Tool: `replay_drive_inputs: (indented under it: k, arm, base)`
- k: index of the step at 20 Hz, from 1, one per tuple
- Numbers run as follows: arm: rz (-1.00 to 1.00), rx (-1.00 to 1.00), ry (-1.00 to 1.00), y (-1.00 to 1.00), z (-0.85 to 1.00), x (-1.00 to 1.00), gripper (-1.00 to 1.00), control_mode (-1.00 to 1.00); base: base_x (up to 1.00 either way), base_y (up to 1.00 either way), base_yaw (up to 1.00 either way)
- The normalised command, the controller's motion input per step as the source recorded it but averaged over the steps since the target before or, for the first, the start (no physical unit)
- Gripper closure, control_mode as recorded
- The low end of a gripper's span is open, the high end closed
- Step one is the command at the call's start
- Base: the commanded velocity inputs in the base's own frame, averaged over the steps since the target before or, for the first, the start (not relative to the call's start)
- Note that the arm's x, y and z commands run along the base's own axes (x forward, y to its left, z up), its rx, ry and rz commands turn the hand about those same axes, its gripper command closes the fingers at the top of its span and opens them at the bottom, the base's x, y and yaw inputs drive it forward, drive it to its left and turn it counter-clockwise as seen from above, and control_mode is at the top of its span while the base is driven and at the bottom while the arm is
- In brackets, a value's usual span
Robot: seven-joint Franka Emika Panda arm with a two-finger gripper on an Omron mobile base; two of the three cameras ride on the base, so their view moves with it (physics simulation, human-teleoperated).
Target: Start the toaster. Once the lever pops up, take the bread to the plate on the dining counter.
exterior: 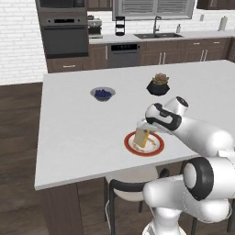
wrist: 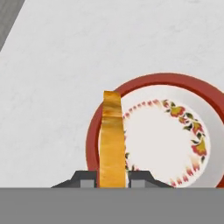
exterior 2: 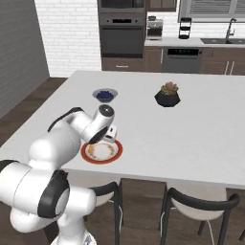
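Bread between pincer tips

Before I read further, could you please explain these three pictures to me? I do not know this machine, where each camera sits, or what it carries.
This is a rendered kitchen with a white robot arm on a driving base. Two pictures come from cameras on the base, behind the arm to its left and right. The third comes from a camera on the hand, looking along the fingers.

The gripper is shut on the bread, a tan slice held on edge over the left rim of the plate, which has a red rim and a flowered centre.

The plate lies on the dining counter, near its front edge. Further back stand a small pale grey-blue bowl and a potted plant.
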Motion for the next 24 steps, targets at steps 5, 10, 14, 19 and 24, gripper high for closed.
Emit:
replay_drive_inputs:
  k: [5,10,14,19,24]
  arm:
    - [0.03,0.00,0.00,0.00,-0.23,0.25,1.00,-1.00]
    - [0.05,0.00,0.00,0.00,-0.28,0.30,1.00,-1.00]
    - [0.05,0.01,0.00,0.00,-0.30,0.32,1.00,-1.00]
    - [0.05,0.03,0.06,0.00,-0.42,0.12,1.00,-1.00]
    - [0.00,0.07,0.09,0.00,-0.59,0.00,1.00,-1.00]
  base:
    - [0.00,0.00,0.00]
    - [0.00,0.00,0.00]
    - [0.00,0.00,0.00]
    - [0.00,0.00,0.00]
    - [0.00,0.00,0.00]
